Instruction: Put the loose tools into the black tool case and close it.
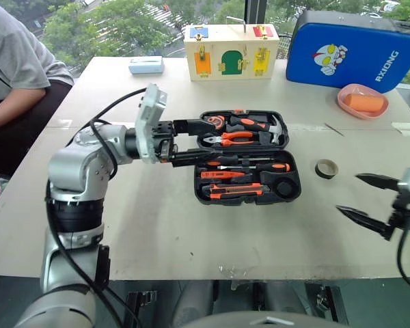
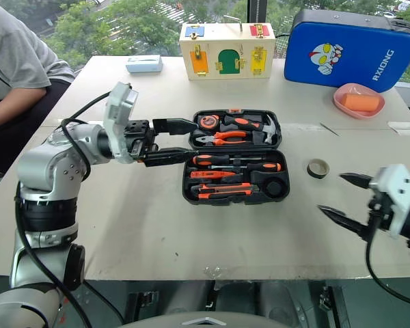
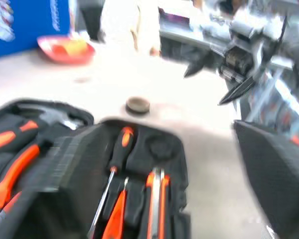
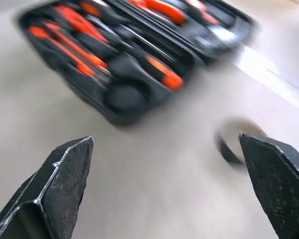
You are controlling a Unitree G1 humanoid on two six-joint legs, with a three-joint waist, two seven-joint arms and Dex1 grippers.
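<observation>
Table; black tool case open, crosswise

bright even daylight, soft shadows, head views sharp, wrist views motion-blurred

On the table: one open black tool case holding two screwdrivers, one utility knife, one pair of pliers and one hammer; one tape roll, one blue case, one pink dish, one wooden latch box
</observation>
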